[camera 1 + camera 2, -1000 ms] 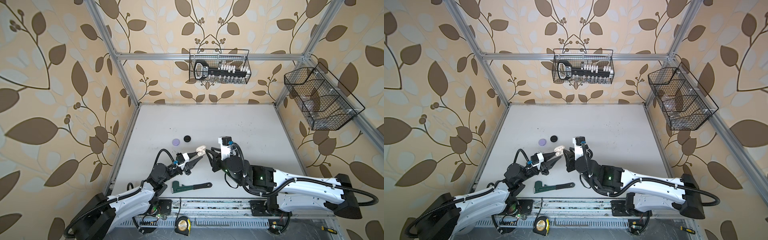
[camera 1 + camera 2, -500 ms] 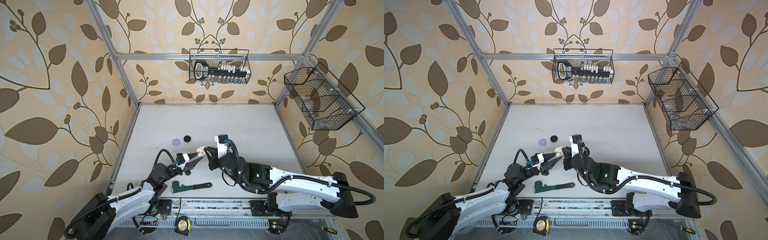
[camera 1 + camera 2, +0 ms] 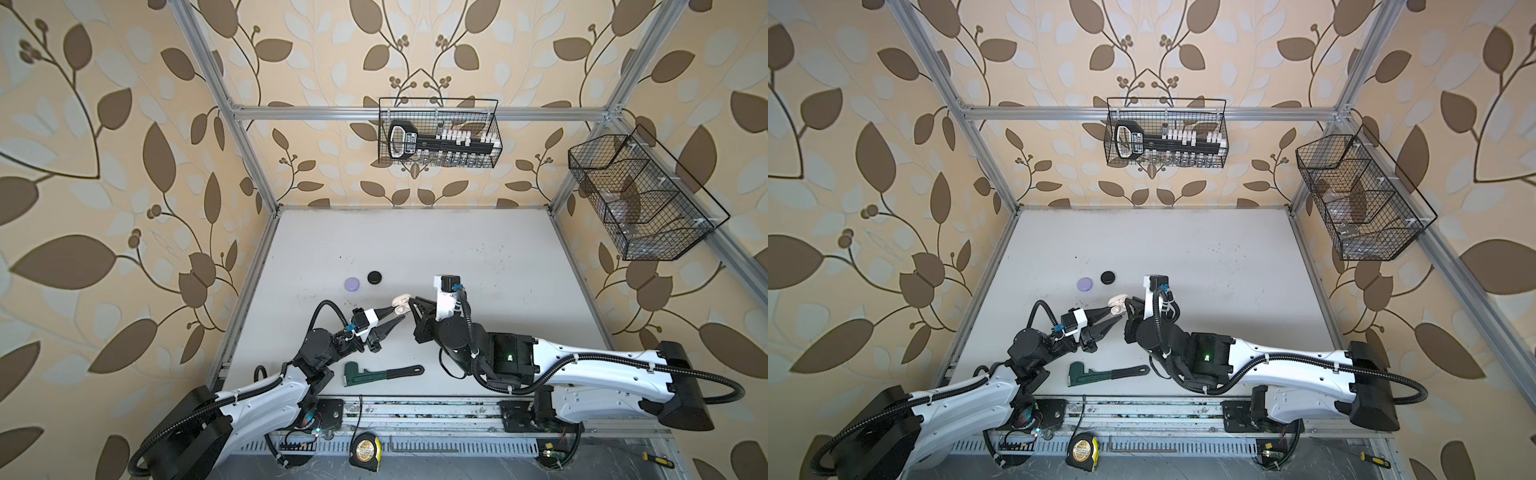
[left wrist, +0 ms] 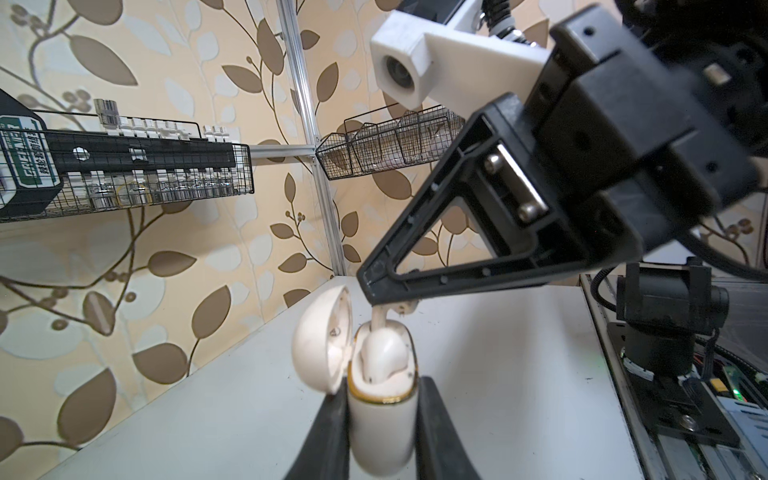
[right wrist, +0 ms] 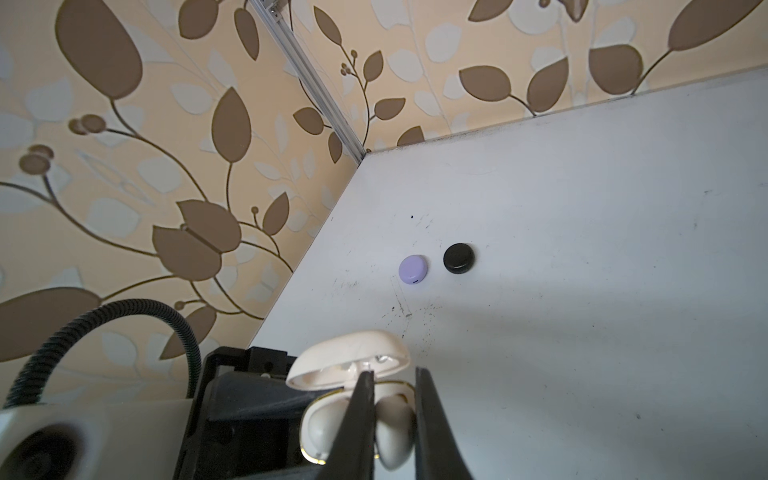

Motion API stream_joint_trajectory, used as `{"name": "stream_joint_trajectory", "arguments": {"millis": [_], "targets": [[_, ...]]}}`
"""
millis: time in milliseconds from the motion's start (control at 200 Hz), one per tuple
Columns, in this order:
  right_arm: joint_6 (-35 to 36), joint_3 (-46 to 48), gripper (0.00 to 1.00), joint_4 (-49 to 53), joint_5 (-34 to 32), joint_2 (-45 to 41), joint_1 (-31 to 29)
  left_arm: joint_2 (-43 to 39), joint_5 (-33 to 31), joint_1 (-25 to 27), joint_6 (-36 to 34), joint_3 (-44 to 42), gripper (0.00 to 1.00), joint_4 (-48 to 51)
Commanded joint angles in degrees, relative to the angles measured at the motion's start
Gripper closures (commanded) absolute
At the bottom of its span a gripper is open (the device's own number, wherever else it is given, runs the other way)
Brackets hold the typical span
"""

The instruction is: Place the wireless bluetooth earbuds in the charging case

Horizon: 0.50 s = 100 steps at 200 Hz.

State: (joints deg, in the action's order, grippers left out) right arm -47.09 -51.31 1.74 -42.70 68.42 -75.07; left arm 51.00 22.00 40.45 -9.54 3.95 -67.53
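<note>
Left arm stretched forward; left gripper (image 3: 397,314) fingers (image 4: 332,432) clamp the open white charging case (image 4: 382,419) above the tabletop (image 3: 478,257). Since a second ago, the right gripper (image 3: 410,304) has moved in and closed, pinching a white earbud (image 4: 384,353) at the case mouth. Label (image 4: 29,158) in the basket (image 4: 243,166) reads roughly "GREENER".

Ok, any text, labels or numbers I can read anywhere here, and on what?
"GREENER": green label on the socket rail, left wrist view.
Characters beside it: too blurred to read.
Tape measure badge: too small to read.
White case: no text visible.
</note>
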Motion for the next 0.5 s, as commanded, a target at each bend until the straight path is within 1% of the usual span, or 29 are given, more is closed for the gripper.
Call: {"name": "stream_joint_trajectory", "arguments": {"millis": [0, 115, 170, 225, 275, 420, 495], "targets": [[-5.7, 1.4, 0.99, -0.5, -2.6, 1.6, -1.0, -0.7, 1.0, 0.2, -1.0, 0.2, 1.0, -6.2], [-8.8, 1.4, 0.99, -1.6, -3.0, 2.5, -1.1, -0.6, 1.2, 0.3, -1.2, 0.2, 1.0, -6.3], [-10.1, 1.2, 0.97, -2.2, -2.5, 3.0, -1.2, -0.7, 1.2, 0.3, -1.2, 0.2, 1.0, -6.3], [-10.6, 1.1, 0.92, -3.3, -1.6, 3.8, -1.3, -0.6, 1.1, 0.3, -1.3, 0.2, 1.0, -6.3], [-10.7, 0.6, 0.9, -3.5, -0.8, 4.3, -1.3, -0.7, 0.9, 0.3, -1.2, 0.2, 1.0, -6.2], [-9.2, 0.2, 0.81, -3.4, -1.1, 3.3, -1.7, -0.5, -0.1, 0.4, -0.8, 0.2, 1.0, -6.2], [-7.4, -0.1, 0.7, -2.3, -0.9, 2.1, -1.6, -0.2, -0.2, 0.4, -0.6, 0.2, 1.0, -6.6]]}}
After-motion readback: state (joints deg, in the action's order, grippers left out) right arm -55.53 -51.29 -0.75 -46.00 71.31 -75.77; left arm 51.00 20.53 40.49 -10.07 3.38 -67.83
